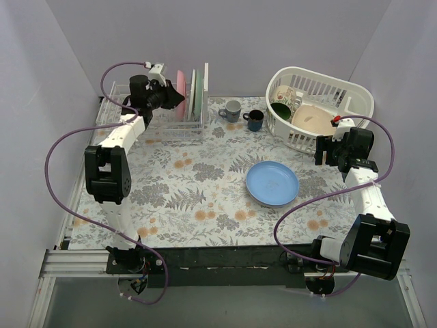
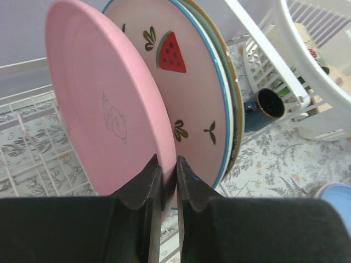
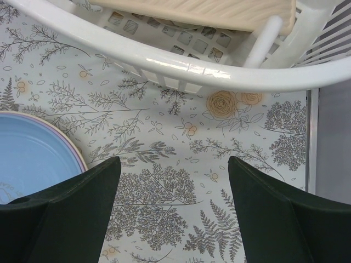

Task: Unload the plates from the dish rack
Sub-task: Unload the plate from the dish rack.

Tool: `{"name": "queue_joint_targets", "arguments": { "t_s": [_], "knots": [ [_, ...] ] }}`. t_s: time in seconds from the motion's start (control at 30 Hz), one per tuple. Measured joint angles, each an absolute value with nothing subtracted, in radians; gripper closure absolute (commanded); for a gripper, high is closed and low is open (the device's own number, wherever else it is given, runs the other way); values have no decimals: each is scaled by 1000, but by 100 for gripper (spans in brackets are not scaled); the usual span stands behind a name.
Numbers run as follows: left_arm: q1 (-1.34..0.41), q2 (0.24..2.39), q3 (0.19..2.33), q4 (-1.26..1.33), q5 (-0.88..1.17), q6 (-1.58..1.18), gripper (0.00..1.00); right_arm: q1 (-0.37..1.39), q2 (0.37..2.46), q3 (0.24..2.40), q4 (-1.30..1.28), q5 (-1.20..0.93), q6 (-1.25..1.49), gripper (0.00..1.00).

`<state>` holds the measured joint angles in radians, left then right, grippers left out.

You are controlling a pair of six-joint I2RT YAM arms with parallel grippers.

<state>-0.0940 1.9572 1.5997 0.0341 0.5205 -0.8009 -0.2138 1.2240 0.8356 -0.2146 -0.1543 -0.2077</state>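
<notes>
While floral table (image 1: 177, 191) sits within pale walls (image 1: 273, 34) | left tool (image 2: 167, 164) pinches pink plate (image 2: 104, 109) (rim) | right tool (image 3: 174, 164) wide

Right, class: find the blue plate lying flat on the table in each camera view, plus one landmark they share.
Top external: blue plate, right of centre, lying flat.
Left wrist: a sliver in the bottom right corner.
Right wrist: at the left edge.
Shared landmark: the white basket.
</notes>
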Motion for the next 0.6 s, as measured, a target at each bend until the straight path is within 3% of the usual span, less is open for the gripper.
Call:
{"name": "queue_joint_targets", "arguments": {
  "t_s": [0.6],
  "knots": [
    [64, 1921, 1568, 219, 698, -1072, 100, -214, 1224, 836, -215, -164, -208, 14]
  ]
}}
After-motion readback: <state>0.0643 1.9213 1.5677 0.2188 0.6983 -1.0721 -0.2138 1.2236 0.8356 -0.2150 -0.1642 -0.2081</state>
